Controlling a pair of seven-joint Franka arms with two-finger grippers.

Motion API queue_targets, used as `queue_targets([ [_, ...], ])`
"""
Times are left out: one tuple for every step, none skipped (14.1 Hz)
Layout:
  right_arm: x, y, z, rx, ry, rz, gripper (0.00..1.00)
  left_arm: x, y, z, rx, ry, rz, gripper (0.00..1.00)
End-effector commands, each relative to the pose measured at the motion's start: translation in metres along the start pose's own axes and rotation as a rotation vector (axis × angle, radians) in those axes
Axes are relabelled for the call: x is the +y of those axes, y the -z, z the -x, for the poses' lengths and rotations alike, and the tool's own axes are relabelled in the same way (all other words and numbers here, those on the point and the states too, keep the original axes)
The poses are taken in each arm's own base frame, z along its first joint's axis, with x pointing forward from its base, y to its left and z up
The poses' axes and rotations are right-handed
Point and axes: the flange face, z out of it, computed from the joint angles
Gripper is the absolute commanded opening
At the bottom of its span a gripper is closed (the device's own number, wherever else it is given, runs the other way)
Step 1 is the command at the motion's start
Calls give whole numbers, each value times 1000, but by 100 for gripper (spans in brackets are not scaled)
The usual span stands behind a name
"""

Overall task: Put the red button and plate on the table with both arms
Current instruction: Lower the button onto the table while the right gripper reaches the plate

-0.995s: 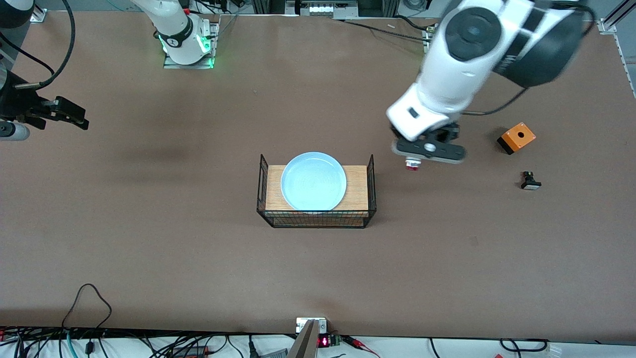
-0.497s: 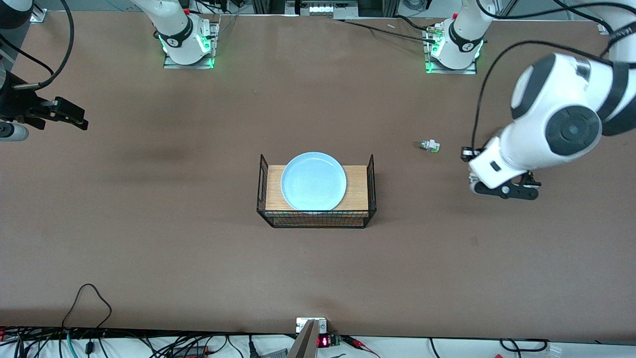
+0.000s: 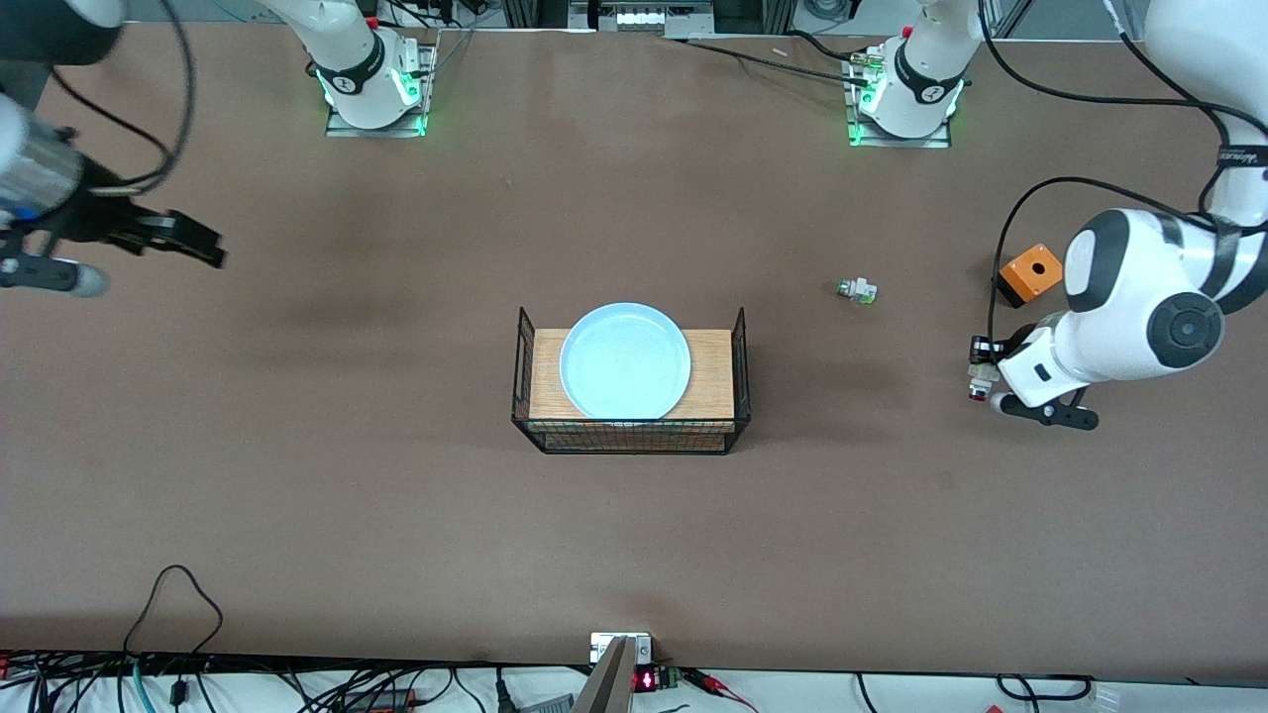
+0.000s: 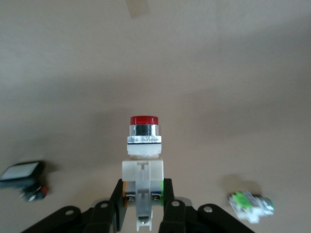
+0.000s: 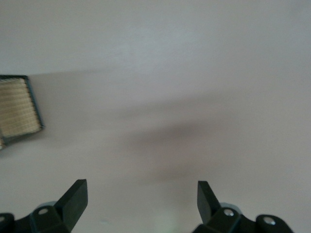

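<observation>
Front view
Left gripper [image 3: 983,376]: you have it up over the table [image 3: 297,495] at the left arm's end, fingers closed on the button [image 3: 981,380], whose red cap points down and toward the camera.
Plate [image 3: 625,360]: it sits on the wood top of the wire basket [image 3: 630,436] at mid-table, well apart from both grippers.
Right gripper [image 3: 188,244]: you see it over the right arm's end of the table, well apart from the plate, holding nothing.
Green part [image 3: 856,290]: it lies on the table between the basket and the left arm's end, farther from the camera than the basket.
Orange box [image 3: 1030,272]: it rests on the table near the left arm.

Left wrist view
Button [image 4: 143,160]: your left gripper [image 4: 144,208] clamps its pale body from both sides, and the red cap and chrome ring stick out past the fingertips, clear of the table [image 4: 218,73].
Green part [image 4: 251,204]: it lies flat on the table, apart from the gripper.
White-capped part [image 4: 23,175]: it lies on the table, apart from the gripper.

Right wrist view
Right gripper [image 5: 142,194]: its fingers stand wide apart with only bare table [image 5: 170,73] between them.
Basket [image 5: 18,108]: you catch just one corner of it at the frame edge, well apart from the fingers.
</observation>
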Motion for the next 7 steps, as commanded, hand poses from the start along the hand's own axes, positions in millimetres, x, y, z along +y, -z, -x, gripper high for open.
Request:
queue_targets([
  [-84,-19,24,-45,-147,-44,100,-13,-38,4,28,-32,-15,15],
  [-107,-25,30,-51,-191,-73,100,-17,-54,3,39,-28,-1,15],
  [-138,-35,36,-38,-221,-87,100,-16,-63,3,50,-31,3,15],
  [-166,-45,43,-24,-247,-96,100,-14,-71,3,63,-30,9,15],
  [-194,-56,51,-9,-295,-107,100,-15,-80,1,71,-30,18,15],
  [-214,-63,53,-2,-367,-126,100,-15,-89,-1,77,-29,27,16],
  [-235,-72,57,0,-429,-129,100,-18,-94,-2,85,-22,30,25],
])
